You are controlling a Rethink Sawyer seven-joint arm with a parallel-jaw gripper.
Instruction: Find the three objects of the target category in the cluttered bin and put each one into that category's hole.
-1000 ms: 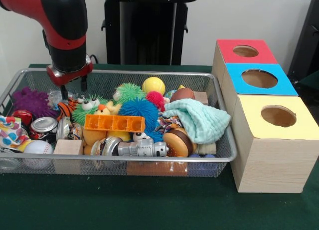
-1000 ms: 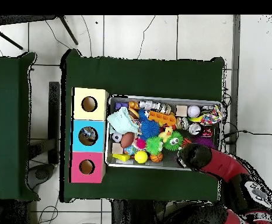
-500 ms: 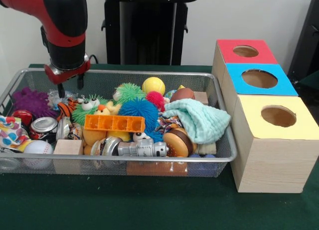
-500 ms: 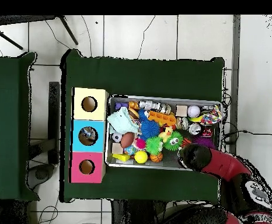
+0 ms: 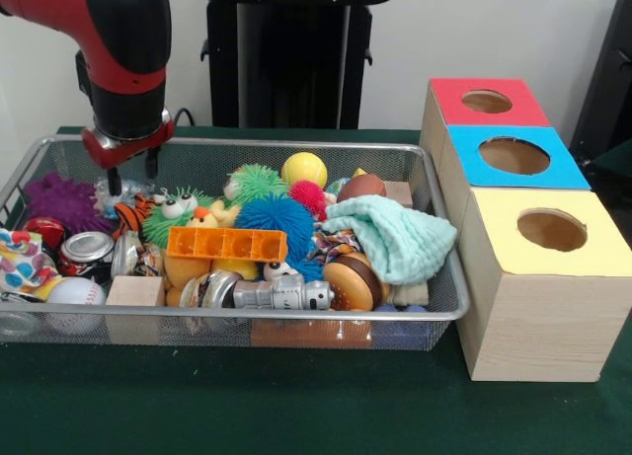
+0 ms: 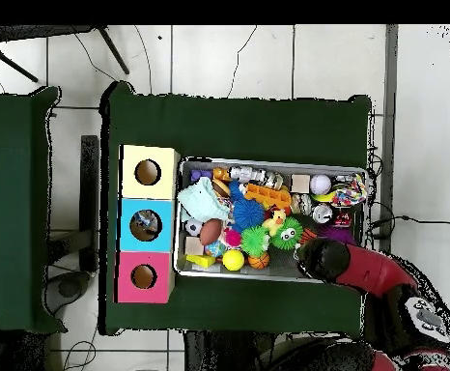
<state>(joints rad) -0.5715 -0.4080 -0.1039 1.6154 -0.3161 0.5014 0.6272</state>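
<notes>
The silver wire-mesh bin [image 5: 296, 142] is full of toys: a yellow ball [image 5: 303, 169], a blue spiky ball [image 5: 274, 218], an orange block [image 5: 226, 243], a teal cloth [image 5: 395, 236], a burger toy [image 5: 353, 282], a silver robot figure [image 5: 276, 295] and a baseball [image 5: 76, 292]. My gripper [image 5: 133, 174] hangs over the bin's far left corner, above a clear crinkly packet. It is open and empty. In the overhead view the arm [image 6: 330, 261] covers the gripper at the bin's [image 6: 267, 161] lower right corner.
Three wooden boxes with round holes stand in a row to the right of the bin: red-topped [image 5: 489, 102], blue-topped [image 5: 513, 156], yellow-topped [image 5: 548, 233]. A purple fuzzy toy [image 5: 59, 200] and a tin can [image 5: 87, 248] lie at the bin's left end.
My gripper has risen a little and drifted slightly left over the bin's far left corner. It stays open and empty. The toys have not moved.
</notes>
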